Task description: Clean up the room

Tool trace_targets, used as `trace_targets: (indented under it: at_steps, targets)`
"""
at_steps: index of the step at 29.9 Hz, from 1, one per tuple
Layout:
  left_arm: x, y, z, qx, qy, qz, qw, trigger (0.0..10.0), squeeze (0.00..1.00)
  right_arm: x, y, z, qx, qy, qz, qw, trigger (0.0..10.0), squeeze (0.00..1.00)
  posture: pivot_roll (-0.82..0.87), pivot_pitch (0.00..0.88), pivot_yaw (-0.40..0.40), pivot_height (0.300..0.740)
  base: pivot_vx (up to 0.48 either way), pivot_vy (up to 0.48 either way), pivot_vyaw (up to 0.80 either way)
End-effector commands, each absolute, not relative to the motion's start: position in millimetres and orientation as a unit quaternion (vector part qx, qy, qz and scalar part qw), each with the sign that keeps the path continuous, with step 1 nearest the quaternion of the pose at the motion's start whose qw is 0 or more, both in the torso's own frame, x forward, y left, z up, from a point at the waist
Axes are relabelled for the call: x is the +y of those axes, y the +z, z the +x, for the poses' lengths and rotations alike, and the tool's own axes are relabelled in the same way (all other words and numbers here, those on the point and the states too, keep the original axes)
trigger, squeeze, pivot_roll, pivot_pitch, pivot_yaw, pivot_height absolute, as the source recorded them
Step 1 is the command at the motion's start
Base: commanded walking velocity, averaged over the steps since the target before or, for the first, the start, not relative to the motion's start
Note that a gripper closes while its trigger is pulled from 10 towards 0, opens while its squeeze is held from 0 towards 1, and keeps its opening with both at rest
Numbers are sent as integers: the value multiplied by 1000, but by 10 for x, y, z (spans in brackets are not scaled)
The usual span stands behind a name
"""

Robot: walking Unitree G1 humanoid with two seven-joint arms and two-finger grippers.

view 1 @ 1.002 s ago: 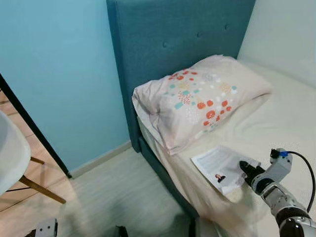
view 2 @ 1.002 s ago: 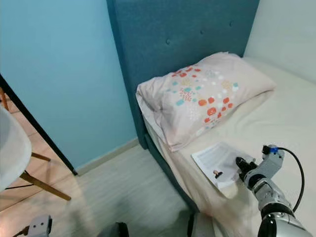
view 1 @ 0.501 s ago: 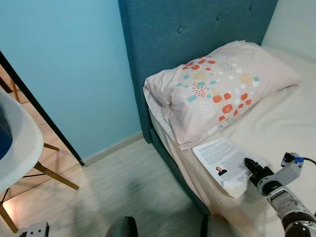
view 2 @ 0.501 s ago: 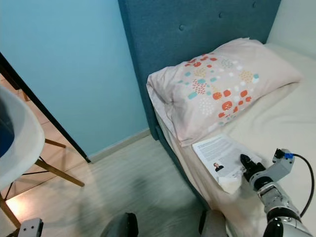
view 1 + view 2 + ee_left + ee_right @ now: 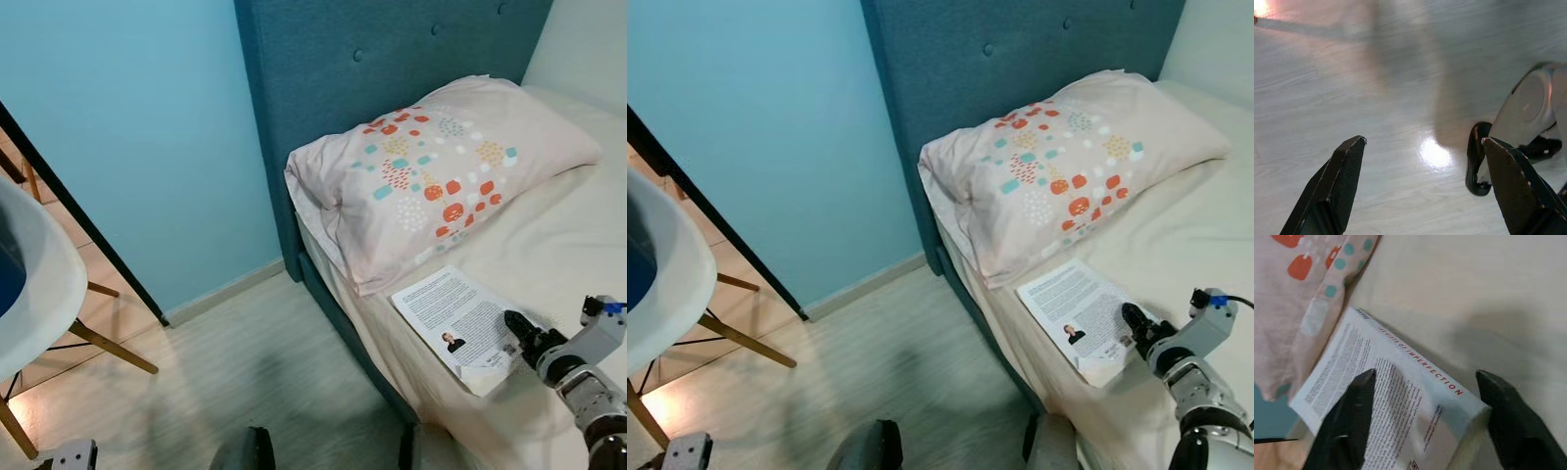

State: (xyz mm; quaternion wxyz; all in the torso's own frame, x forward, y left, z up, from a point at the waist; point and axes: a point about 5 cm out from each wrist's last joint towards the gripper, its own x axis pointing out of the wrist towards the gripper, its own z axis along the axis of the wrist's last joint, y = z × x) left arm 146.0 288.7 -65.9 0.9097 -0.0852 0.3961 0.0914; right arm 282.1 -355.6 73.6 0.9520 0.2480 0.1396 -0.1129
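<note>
one book (image 5: 460,315) lies at the bed (image 5: 578,235) edge, just short of the pillow (image 5: 431,181); it is straddled by the right gripper (image 5: 1425,423), jaws spread and not closed on it; a shove could tip it onto the floor; left gripper (image 5: 1422,188) hangs open over the floor; since earlier, the gripper has been drawn back a little.

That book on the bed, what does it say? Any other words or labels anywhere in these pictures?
"...E GIFTS OF IMPERFECTION": red letters along the spine of the book; the first letters are unclear.
Back cover: paragraphs of small print beside a small portrait photo and a code square, all too small to read.
Pillow: coloured dots only, no words.
No other text can be read.
</note>
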Motion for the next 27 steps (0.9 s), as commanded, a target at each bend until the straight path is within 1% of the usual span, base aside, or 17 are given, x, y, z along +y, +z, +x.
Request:
trace_targets:
  at_steps: [1, 5, 11, 12, 14, 15, 16, 17, 20, 21, 22, 24, 25, 26, 27]
  targets:
    - [2870, -711, 1365, 413, 97, -88, 901, 10000, 0, -3568, 693, 2785, 152, -121, 243, 950, 10000, 1000, 57, 158, 45, 588, 0, 0, 0]
    - [2772, -728, 1441, 410, 99, -99, 901, 10000, 0, -3755, 610, 2571, 175, -177, 241, 938, 10000, 1000, 26, 134, 28, 588, 0, 0, 0]
    - [2735, -734, 1469, 409, 101, -105, 901, 10000, 0, -3822, 581, 2480, 184, -189, 231, 936, 10000, 992, 14, 121, 22, 588, 0, 0, 0]
    - [2702, -715, 1555, 397, 109, -119, 903, 10000, 0, -3815, 596, 2476, 158, -175, 230, 944, 10000, 0, -30, 90, 4, 588, 0, 0, 0]
    - [2653, -684, 1699, 385, 133, -146, 902, 10000, 0, -3707, 576, 2524, 132, -143, 239, 951, 10000, 0, -42, 71, -4, 598, 0, 0, 0]
    - [2624, -660, 1786, 379, 141, -157, 901, 10000, 0, -3588, 554, 2587, 118, -116, 249, 954, 10000, 0, -46, 55, -11, 603, 0, 0, 0]
    - [2624, -660, 1786, 379, 141, -157, 901, 10000, 0, -3588, 554, 2587, 118, -116, 249, 954, 10000, 0, -46, 55, -11, 603, 0, 0, 0]
    - [2607, -646, 1834, 377, 144, -161, 901, 10000, 0, -3507, 540, 2630, 112, -100, 255, 955, 10000, 0, -46, 55, -11, 608, 0, 0, 0]
    - [2607, -646, 1834, 377, 144, -161, 901, 10000, 0, -3507, 540, 2630, 112, -100, 255, 955, 10000, 0, -46, 55, -11, 608, 0, 0, 0]
    - [2549, -575, 2016, 363, 149, -156, 906, 10000, 0, -3211, 517, 2798, 92, -54, 271, 957, 10000, 0, -46, 20, -20, 618, 0, 0, 0]
    - [2549, -575, 2016, 363, 149, -156, 906, 10000, 0, -3211, 517, 2798, 92, -54, 271, 957, 10000, 0, -46, 20, -20, 618, 0, 0, 0]
    - [2457, -510, 2184, 355, 135, -152, 913, 10000, 0, -2939, 579, 2991, 63, -11, 297, 953, 10000, 0, -48, 5, -25, 628, -480, 0, 0]
    - [2457, -510, 2184, 355, 135, -152, 913, 10000, 0, -2939, 579, 2991, 63, -11, 297, 953, 10000, 0, -48, 5, -25, 628, -480, 0, 0]
    - [2429, -476, 2249, 346, 130, -154, 916, 10000, 0, -2795, 614, 3082, 51, 13, 324, 945, 10000, 0, -59, 0, -25, 633, -480, 0, 0]
    - [2429, -476, 2249, 346, 130, -154, 916, 10000, 0, -2795, 614, 3082, 51, 13, 324, 945, 10000, 0, -59, 0, -25, 633, -480, 0, 0]
